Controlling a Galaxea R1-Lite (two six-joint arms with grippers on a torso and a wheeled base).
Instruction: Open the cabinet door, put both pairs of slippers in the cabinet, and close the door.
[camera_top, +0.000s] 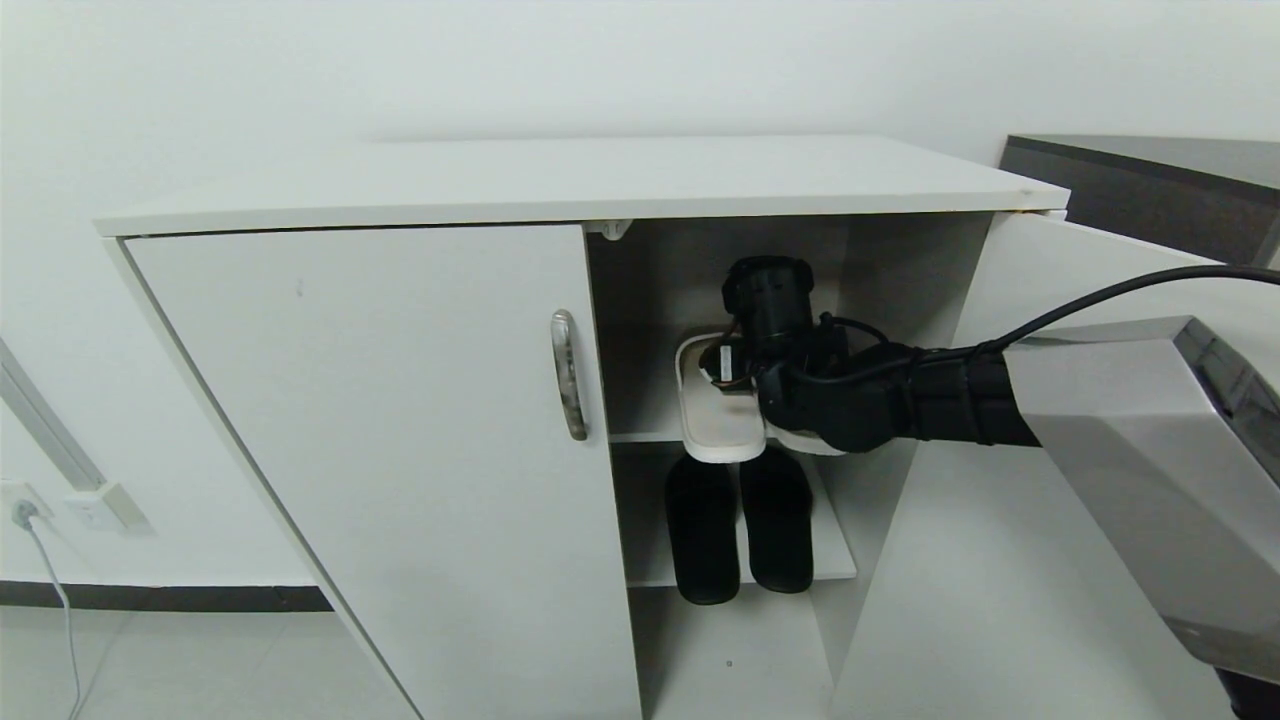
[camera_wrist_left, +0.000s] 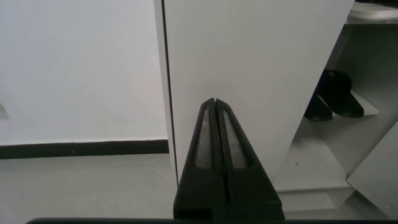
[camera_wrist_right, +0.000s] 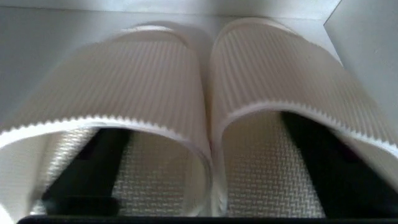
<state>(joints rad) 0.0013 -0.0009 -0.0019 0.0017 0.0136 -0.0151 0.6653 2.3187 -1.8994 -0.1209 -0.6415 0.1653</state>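
White slippers (camera_top: 715, 420): side by side on the upper shelf (camera_top: 640, 437) inside the cabinet (camera_top: 560, 180), heels jutting past the shelf's front edge; the right wrist view shows their ribbed straps (camera_wrist_right: 155, 81) close up.
Black slippers (camera_top: 740, 530): the pair lies side by side on the lower shelf (camera_top: 840, 560), directly below the white pair, heels over the front edge; the left wrist view shows them too (camera_wrist_left: 333, 99).
Right gripper (camera_top: 740, 370): inside the open half of the cabinet, at the white pair's openings.
Right fingers (camera_wrist_right: 87, 174): apart, one dark finger tucked under each strap, with the slippers' touching inner walls between them; neither finger seems pressed against those walls.
Left gripper (camera_wrist_left: 214, 162): low in front of the cabinet, pointing at the left door, clear of it.
Left fingers (camera_wrist_left: 204, 149): together, pads meeting along a thin line, nothing between them.
Left door (camera_top: 370, 420): closed, with a metal handle (camera_top: 566, 375) upright near its inner edge.
Right door (camera_top: 960, 600): swung wide open, with the right arm reaching in beside it.
Wall socket (camera_top: 100, 510): low on the wall left of the cabinet.
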